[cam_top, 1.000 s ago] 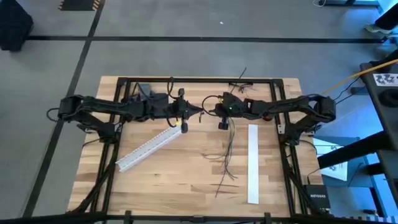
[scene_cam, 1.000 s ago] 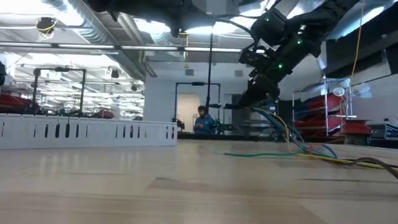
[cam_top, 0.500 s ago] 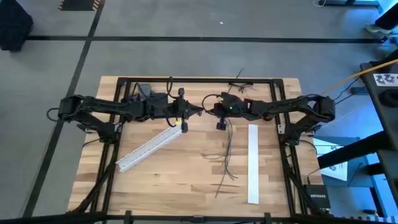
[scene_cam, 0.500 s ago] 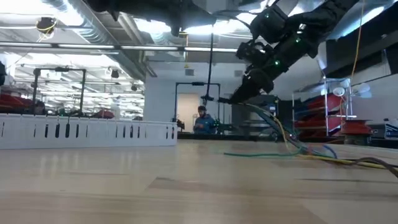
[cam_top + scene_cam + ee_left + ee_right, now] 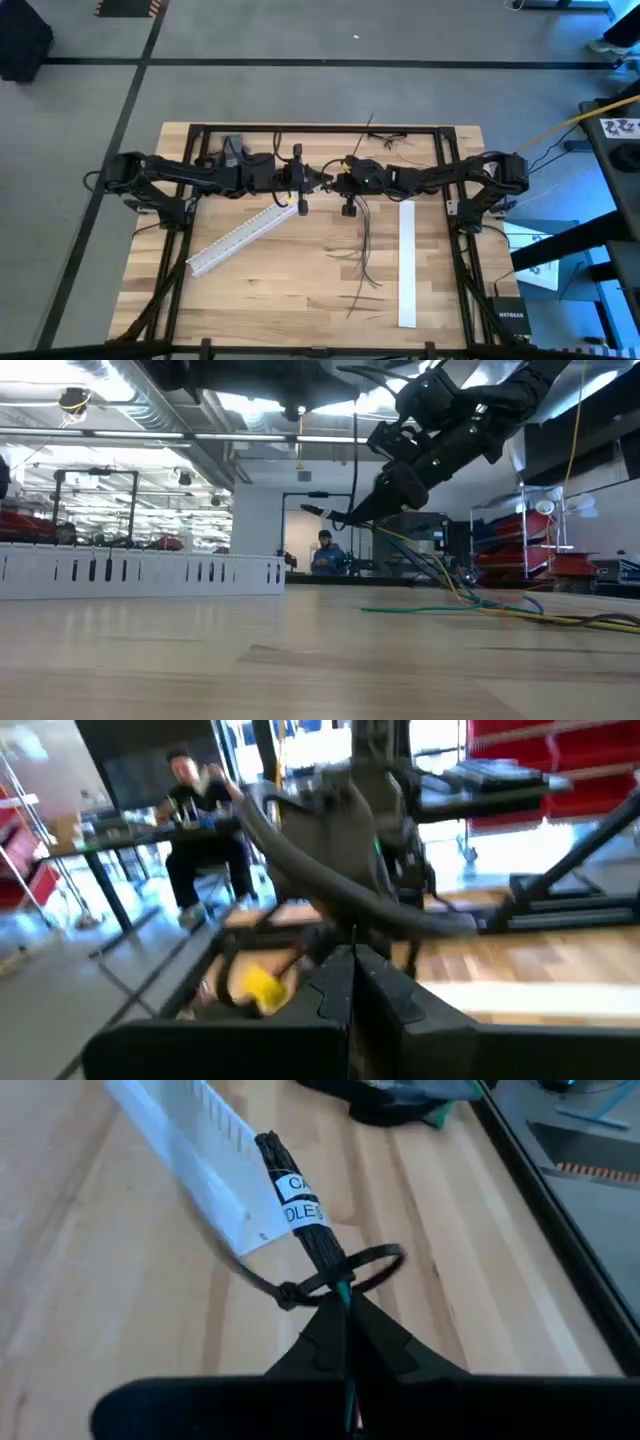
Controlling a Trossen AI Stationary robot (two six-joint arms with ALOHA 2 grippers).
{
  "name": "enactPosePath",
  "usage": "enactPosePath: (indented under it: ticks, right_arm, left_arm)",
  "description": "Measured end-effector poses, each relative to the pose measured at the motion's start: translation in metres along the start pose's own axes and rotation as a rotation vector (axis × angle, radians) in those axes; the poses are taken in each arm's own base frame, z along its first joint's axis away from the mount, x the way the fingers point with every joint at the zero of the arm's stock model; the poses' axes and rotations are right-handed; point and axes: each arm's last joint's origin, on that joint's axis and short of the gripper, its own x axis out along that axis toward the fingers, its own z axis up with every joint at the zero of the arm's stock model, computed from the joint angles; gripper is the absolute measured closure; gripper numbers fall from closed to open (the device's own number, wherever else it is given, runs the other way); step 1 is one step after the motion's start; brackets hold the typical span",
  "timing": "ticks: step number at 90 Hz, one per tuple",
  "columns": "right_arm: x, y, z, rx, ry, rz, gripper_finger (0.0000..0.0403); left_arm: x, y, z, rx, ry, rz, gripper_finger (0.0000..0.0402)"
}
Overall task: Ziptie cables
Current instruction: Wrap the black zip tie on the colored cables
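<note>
Pinches the far ends of the cables [image 5: 365, 235] in the right gripper [image 5: 337, 180], fingers pressed together on a green strand in the right wrist view. Trails the rest of the bunch down and toward the near edge of the table [image 5: 250, 300], long axis far-to-near, between the slanted white slotted strip [image 5: 240, 235] and the straight white strip [image 5: 406, 265]. Meets the left gripper [image 5: 320, 180] almost tip to tip at mid-table, its fingers closed too; cannot tell what, if anything, sits between them. Shows a black zip-tie loop [image 5: 372, 1266] just ahead of the right fingertips, around the labelled end of the held cables, so probably calls for pulling that loop tight. Compared with a second ago: right gripper shifted left, left gripper edged right, gap nearly gone, held cable ends drawn higher and farther left in the low view.
</note>
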Motion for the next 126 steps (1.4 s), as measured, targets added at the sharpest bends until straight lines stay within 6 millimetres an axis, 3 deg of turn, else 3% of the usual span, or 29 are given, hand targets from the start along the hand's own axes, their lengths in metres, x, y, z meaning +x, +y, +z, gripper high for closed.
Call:
enactPosePath:
  ticks: [27, 55, 68, 98, 113, 126]
  right_arm:
    - [0.004, 0.005, -0.004, -0.009, 0.020, 0.021, 0.0373]
    - [0.003, 0.009, -0.012, -0.024, 0.113, 0.049, 0.0265]
    - [-0.002, 0.008, -0.012, -0.042, 0.140, 0.058, 0.0236]
    - [0.003, 0.011, -0.017, -0.045, 0.145, 0.103, 0.0235]
    - [0.016, 0.014, -0.027, -0.044, 0.144, 0.123, 0.0235]
    - [0.024, 0.017, -0.039, -0.046, 0.063, 0.109, 0.0236]
  left_arm:
    - [0.000, -0.001, -0.005, 0.011, 0.046, -0.009, 0.0401]
    - [0.000, -0.002, -0.011, 0.058, 0.102, -0.023, 0.0401]
    - [0.006, -0.003, -0.021, 0.069, 0.132, -0.026, 0.0401]
    - [0.030, 0.001, -0.063, 0.134, 0.186, -0.007, 0.0401]
    - [0.029, 0.003, -0.062, 0.122, 0.187, 0.000, 0.0401]
    - [0.024, 0.005, -0.048, 0.113, 0.139, 0.013, 0.0401]
